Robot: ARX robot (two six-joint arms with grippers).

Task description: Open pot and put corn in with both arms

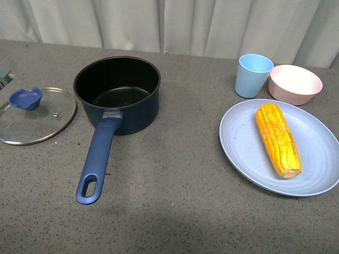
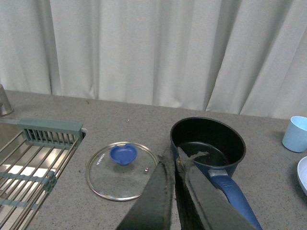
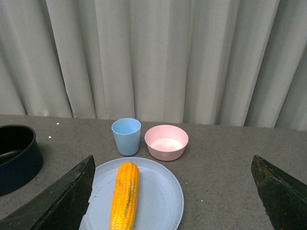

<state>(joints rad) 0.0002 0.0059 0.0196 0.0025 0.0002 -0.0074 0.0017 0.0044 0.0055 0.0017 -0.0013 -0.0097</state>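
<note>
The navy-blue pot (image 1: 117, 95) stands open on the grey counter, its long handle (image 1: 97, 161) pointing toward me. Its glass lid (image 1: 33, 114) with a blue knob lies flat on the counter to the pot's left. The corn (image 1: 277, 138) lies on a light blue plate (image 1: 318, 174) at the right. No arm shows in the front view. In the left wrist view my left gripper (image 2: 173, 160) is shut and empty, above the counter between the lid (image 2: 120, 170) and the pot (image 2: 207, 143). In the right wrist view my right gripper (image 3: 172, 191) is wide open above the corn (image 3: 124, 194) and plate (image 3: 160, 201).
A light blue cup (image 1: 253, 75) and a pink bowl (image 1: 294, 84) stand behind the plate. A sink with a wire rack (image 2: 29, 167) lies to the left of the lid. White curtains hang behind the counter.
</note>
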